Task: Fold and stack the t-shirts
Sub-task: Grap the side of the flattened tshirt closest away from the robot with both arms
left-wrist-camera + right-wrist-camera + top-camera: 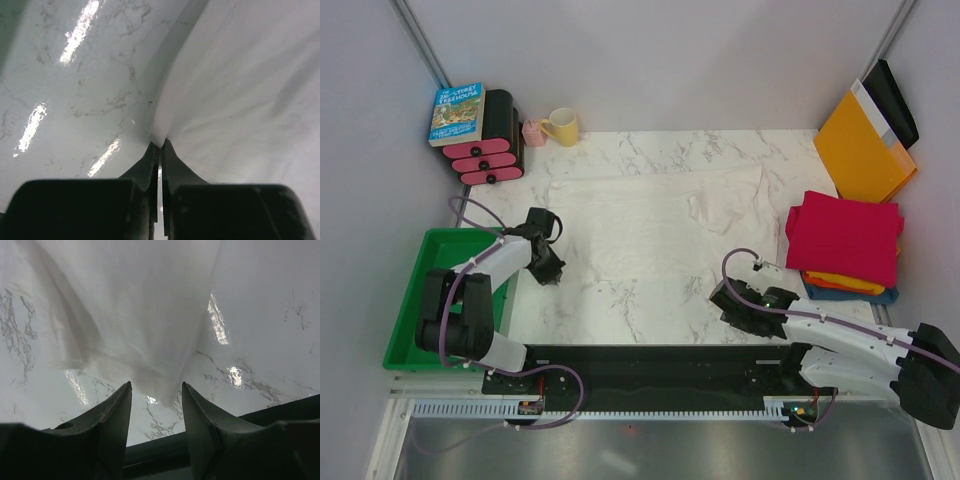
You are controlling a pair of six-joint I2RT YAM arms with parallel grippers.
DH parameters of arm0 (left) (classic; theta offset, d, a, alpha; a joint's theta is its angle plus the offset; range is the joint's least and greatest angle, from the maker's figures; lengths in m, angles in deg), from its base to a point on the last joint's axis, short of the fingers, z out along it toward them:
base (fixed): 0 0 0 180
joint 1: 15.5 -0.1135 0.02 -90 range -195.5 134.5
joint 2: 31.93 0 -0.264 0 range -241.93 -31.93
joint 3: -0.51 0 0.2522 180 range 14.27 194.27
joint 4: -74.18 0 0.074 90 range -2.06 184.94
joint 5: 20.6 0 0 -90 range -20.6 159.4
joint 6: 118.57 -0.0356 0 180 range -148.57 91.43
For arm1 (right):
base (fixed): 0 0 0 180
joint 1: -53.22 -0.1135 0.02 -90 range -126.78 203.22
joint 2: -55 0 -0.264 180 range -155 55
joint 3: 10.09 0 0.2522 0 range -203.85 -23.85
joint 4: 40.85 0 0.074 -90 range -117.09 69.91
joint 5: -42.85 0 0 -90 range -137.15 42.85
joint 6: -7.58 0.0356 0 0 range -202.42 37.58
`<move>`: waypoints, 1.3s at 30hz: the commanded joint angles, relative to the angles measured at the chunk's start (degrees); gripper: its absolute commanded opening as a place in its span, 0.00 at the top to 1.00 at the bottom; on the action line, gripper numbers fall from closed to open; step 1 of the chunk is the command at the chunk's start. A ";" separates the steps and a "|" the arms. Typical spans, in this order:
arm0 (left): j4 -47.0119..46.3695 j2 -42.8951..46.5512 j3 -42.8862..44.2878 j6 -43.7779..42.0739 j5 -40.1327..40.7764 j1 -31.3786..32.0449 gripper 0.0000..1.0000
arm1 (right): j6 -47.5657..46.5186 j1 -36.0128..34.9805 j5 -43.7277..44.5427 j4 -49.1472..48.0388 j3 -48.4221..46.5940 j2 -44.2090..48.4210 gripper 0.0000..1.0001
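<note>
Currently, the white t-shirt (650, 225) lies spread and wrinkled across the middle of the marbled tabletop (620, 310). The folded stack sits at the right edge, right beside it: crimson t-shirt (845, 238) on top, orange t-shirt (840, 282) and dark blue t-shirt (882, 297) beneath.

Left arm (495, 258) reaches low to the white shirt's near-left edge. Left gripper (160, 149) has its jaws pressed together, pinching the cloth, with creases radiating from the tips.

Right arm (840, 335) stretches leftward, low, at the near-right corner. Right gripper (156, 386) has its jaws apart, gripping nothing; the cloth corner lies just beyond the tips.
</note>
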 commanded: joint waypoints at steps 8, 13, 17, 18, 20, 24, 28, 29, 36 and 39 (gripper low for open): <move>0.70 3.78 -0.08 -2.11 -2.21 0.06 0.98 | 10.29 -0.14 -2.38 -0.76 4.36 2.27 0.50; 0.70 3.26 -0.34 -1.85 -2.56 0.23 0.98 | 11.44 -0.40 -3.62 -0.41 5.85 3.59 0.52; 0.70 3.25 -0.52 -1.85 -2.56 0.06 0.98 | 11.35 -0.49 -3.53 -0.06 5.15 2.02 0.61; 0.70 3.43 -0.61 -1.85 -2.56 0.06 0.98 | 11.44 -0.49 -3.62 0.03 4.98 1.49 0.65; 0.70 3.60 -0.70 -1.76 -2.38 0.14 0.98 | 11.52 -0.40 -3.53 0.03 4.98 1.40 0.86; 0.70 4.13 -1.13 -1.85 -2.12 0.14 0.98 | 11.96 -0.49 -3.18 0.29 5.06 2.01 1.00; 0.79 5.27 -1.49 -1.85 -1.07 0.06 0.98 | 11.18 -1.98 0.24 2.57 1.92 2.63 1.00; 1.14 5.97 -1.49 -1.94 -0.80 0.14 0.98 | 11.00 -2.77 1.47 3.54 0.77 2.71 1.00; 3.77 10.62 -0.26 -2.90 0.25 0.06 0.98 | 9.94 -10.76 10.79 10.40 -7.15 1.84 1.00; 4.57 13.17 0.18 -3.52 0.95 0.14 0.98 | 8.98 -13.40 13.95 11.01 -9.43 1.14 1.00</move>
